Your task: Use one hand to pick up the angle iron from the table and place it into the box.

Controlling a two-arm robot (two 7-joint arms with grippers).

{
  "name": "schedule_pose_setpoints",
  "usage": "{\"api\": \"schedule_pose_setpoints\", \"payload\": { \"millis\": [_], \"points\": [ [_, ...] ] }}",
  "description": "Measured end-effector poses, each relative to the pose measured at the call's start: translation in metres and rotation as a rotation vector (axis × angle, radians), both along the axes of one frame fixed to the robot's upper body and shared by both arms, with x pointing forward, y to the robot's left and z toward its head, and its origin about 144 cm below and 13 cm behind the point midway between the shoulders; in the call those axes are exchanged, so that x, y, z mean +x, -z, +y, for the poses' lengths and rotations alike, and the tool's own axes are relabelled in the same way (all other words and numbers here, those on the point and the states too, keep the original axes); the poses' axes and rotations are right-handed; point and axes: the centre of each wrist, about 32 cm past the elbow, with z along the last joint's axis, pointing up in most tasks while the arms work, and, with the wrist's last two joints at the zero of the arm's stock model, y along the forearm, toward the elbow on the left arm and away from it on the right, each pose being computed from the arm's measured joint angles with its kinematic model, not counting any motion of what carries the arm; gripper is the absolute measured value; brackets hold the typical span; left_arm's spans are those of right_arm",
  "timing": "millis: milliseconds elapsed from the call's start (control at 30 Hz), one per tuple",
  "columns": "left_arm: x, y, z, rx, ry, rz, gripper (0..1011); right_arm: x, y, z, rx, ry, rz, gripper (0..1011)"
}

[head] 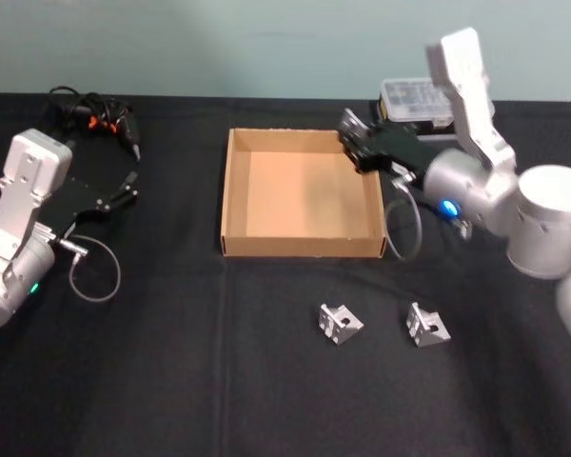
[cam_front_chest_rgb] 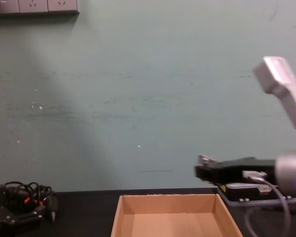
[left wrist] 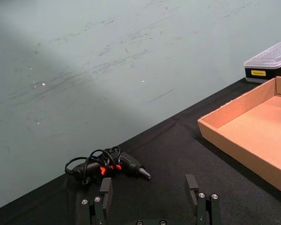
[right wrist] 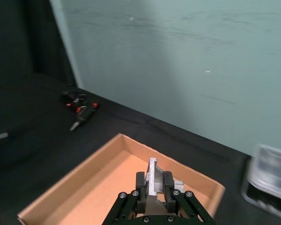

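Note:
My right gripper (right wrist: 154, 187) is shut on a silver angle iron (right wrist: 153, 180) and holds it in the air over the right rear corner of the tan cardboard box (head: 234, 190). In the head view this gripper (head: 350, 133) hangs above the box's right wall; in the chest view the gripper (cam_front_chest_rgb: 203, 167) is well above the box (cam_front_chest_rgb: 117, 217). Two more angle irons (head: 339, 323) (head: 425, 325) lie on the black table (head: 171, 362) in front of the box. My left gripper (left wrist: 150, 187) is open and parked at the far left (head: 124, 190).
A black tool with orange marks and a coiled cable (head: 100, 116) lies at the back left. A black plastic case with a clear lid (head: 414, 100) stands behind the box's right corner. Loose grey cables loop beside both arms.

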Motion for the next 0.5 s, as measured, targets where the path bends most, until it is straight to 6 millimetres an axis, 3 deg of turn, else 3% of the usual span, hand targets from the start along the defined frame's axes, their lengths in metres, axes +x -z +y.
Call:
{"api": "schedule_pose_setpoints", "payload": {
  "millis": [300, 500],
  "points": [
    [0.0, 0.0, 0.0, 0.0, 0.0, 0.0, 1011, 0.035, -0.018, 0.038, -0.058, -0.086, 0.029, 238],
    [0.0, 0.0, 0.0, 0.0, 0.0, 0.0, 1011, 0.046, -0.014, 0.052, -0.111, -0.105, 0.051, 238]
  ]
}}
